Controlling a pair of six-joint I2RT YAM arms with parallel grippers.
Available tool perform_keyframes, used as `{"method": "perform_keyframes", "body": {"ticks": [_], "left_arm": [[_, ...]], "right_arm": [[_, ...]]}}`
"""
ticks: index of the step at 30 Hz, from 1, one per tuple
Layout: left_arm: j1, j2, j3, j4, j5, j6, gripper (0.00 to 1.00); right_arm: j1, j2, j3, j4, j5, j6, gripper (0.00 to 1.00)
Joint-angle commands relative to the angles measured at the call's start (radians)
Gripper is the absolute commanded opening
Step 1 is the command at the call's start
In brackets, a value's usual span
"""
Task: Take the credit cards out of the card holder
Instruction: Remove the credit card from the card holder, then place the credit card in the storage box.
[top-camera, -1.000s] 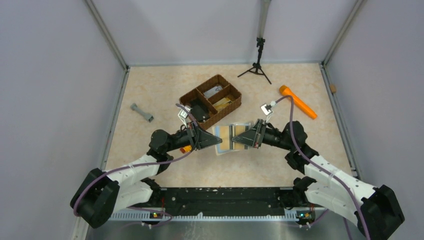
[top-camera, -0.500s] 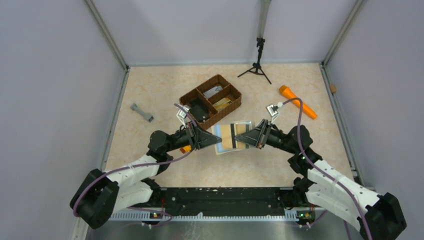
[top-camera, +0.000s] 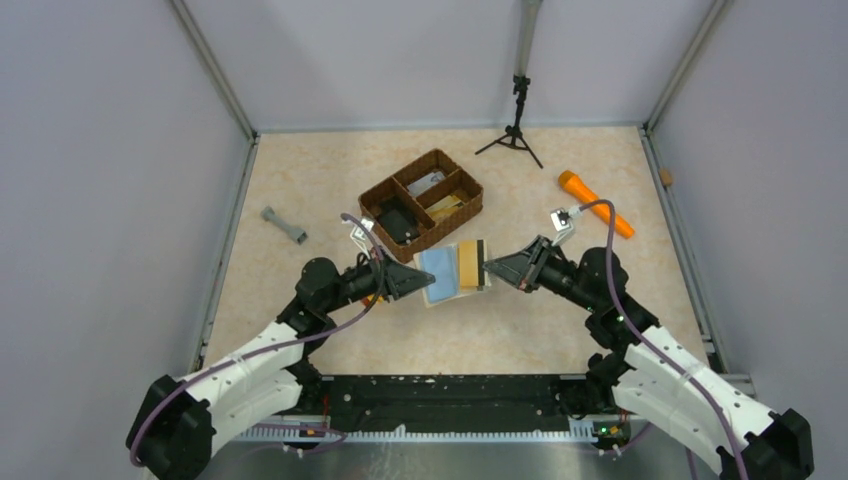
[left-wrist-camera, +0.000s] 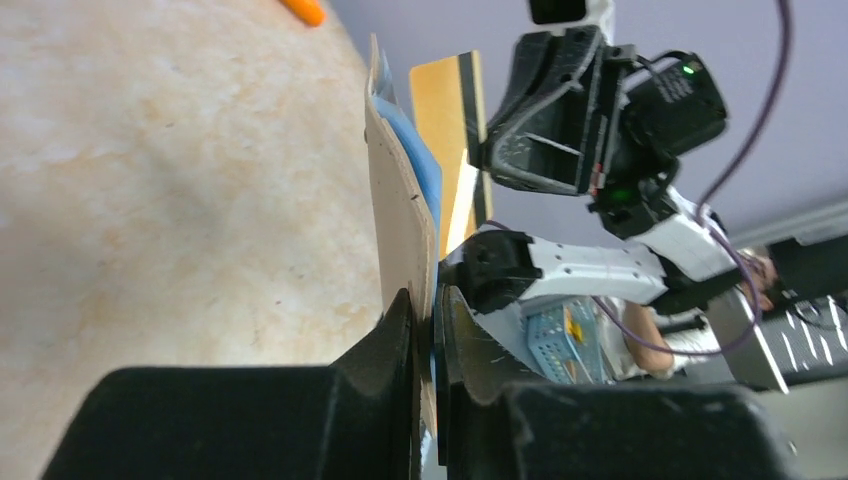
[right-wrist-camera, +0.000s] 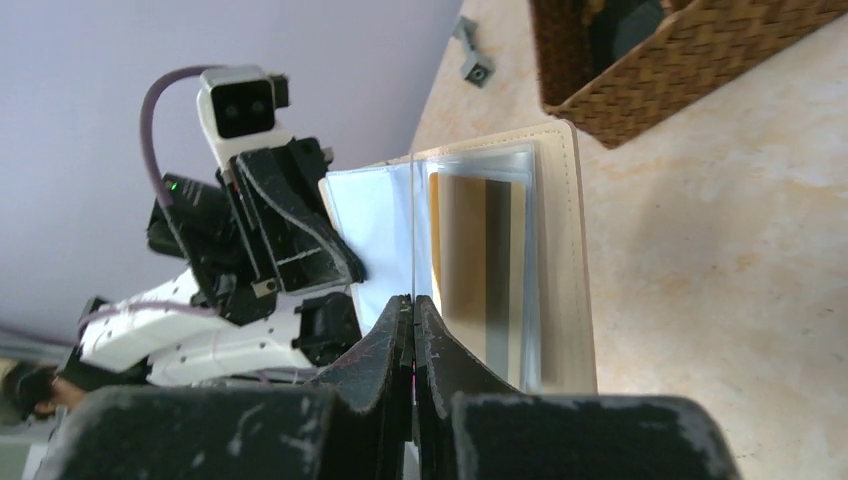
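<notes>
The card holder (top-camera: 435, 272) hangs open above the table between both arms, pale blue inside, cream-beige outside (left-wrist-camera: 395, 200). My left gripper (top-camera: 430, 281) is shut on its left flap, jaws pressed on either side of it (left-wrist-camera: 432, 305). A gold credit card (top-camera: 468, 265) with a dark stripe sticks out to the right. My right gripper (top-camera: 486, 268) is shut on its striped edge, which shows edge-on between the jaws (right-wrist-camera: 413, 300). Another gold credit card (right-wrist-camera: 470, 260) sits behind a clear sleeve in the holder's lower page (right-wrist-camera: 562, 260).
A brown wicker divided tray (top-camera: 422, 200) stands just behind the holder. An orange torch-shaped item (top-camera: 595, 203) lies at the back right and a small grey piece (top-camera: 284, 225) at the left. A black tripod (top-camera: 516, 130) stands by the rear wall.
My right gripper has shut on the card's edge and drawn back to the right, the striped card sliding with it. The left gripper has pulled the holder slightly left and lowered its flap.
</notes>
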Motion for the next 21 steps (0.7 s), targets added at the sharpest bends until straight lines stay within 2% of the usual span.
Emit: {"method": "perform_keyframes", "body": {"ticks": [1, 6, 10, 13, 17, 19, 21], "left_arm": [[0.009, -0.071, 0.073, -0.295, -0.149, 0.123, 0.0], [0.026, -0.124, 0.115, -0.507, -0.238, 0.165, 0.0], [0.027, -0.176, 0.157, -0.696, -0.35, 0.21, 0.0], [0.031, -0.208, 0.181, -0.812, -0.401, 0.249, 0.0], [0.035, -0.225, 0.257, -1.005, -0.471, 0.306, 0.0], [0.037, -0.244, 0.278, -1.06, -0.493, 0.333, 0.0], [0.04, -0.261, 0.288, -1.094, -0.501, 0.357, 0.0]], "right_arm": [[-0.013, -0.004, 0.025, -0.027, 0.138, 0.017, 0.0], [-0.014, 0.065, -0.001, 0.093, 0.175, 0.105, 0.0], [-0.014, 0.151, 0.007, 0.179, 0.28, 0.169, 0.0], [-0.012, 0.246, 0.033, 0.306, 0.314, 0.189, 0.0], [-0.001, 0.362, 0.159, 0.187, 0.445, 0.252, 0.0], [0.014, 0.42, 0.21, 0.122, 0.535, 0.296, 0.0], [0.025, 0.479, 0.241, 0.126, 0.59, 0.324, 0.0]]}}
